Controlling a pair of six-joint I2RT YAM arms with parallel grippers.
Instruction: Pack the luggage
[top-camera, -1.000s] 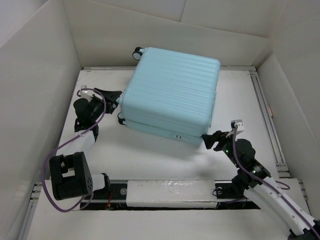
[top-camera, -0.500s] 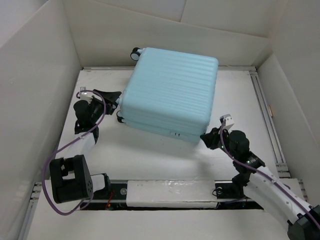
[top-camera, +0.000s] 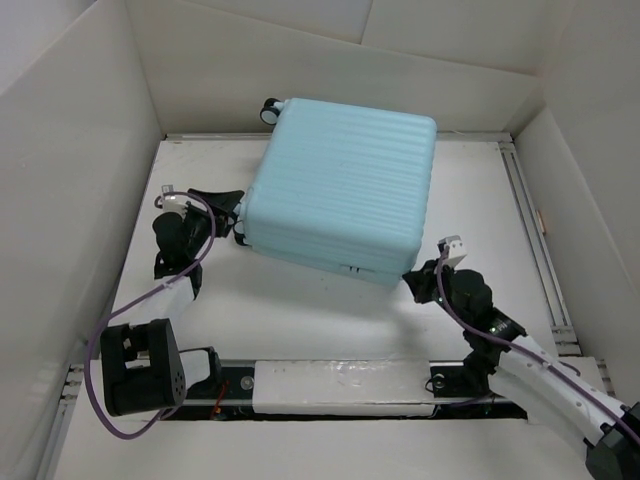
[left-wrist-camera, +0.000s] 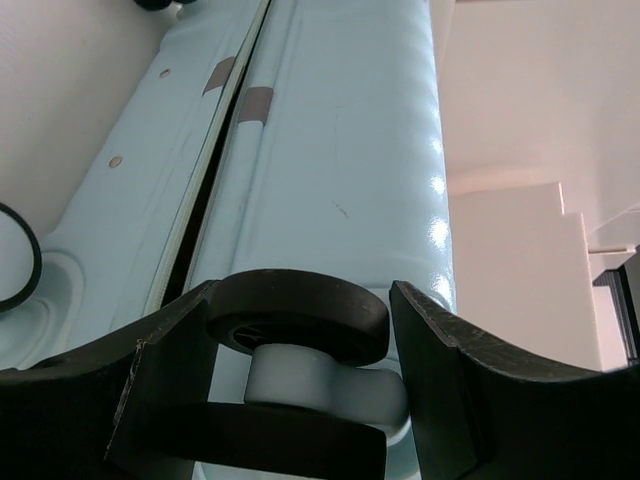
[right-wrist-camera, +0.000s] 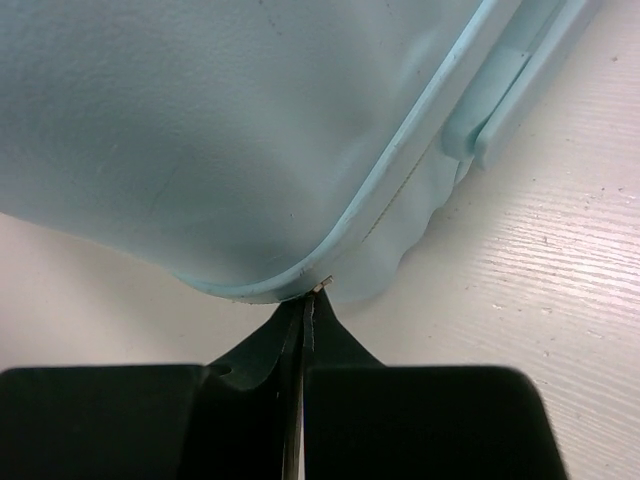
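The luggage (top-camera: 345, 185) is a light-blue ribbed suitcase lying flat and closed in the middle of the table. My left gripper (top-camera: 232, 205) reaches in at its left corner. In the left wrist view the fingers (left-wrist-camera: 170, 350) bracket a black-and-white caster wheel (left-wrist-camera: 300, 318) of the luggage (left-wrist-camera: 340, 150), with both pads against it. My right gripper (top-camera: 412, 278) sits at the near right corner. Its jaws are pressed together (right-wrist-camera: 305, 305) at the seam of the luggage (right-wrist-camera: 200, 130), and a small metal zipper tab (right-wrist-camera: 322, 287) pokes out of the tips.
White cardboard walls (top-camera: 70, 180) box in the table on the left, back and right. A metal rail (top-camera: 530, 220) runs along the right side. Another caster wheel (top-camera: 270, 106) sticks out at the far left corner. A white board (top-camera: 340, 385) spans the near edge.
My right gripper has closed from open and moved in against the near right corner. The luggage shifted slightly. The left gripper kept its hold and drifted a little nearer.
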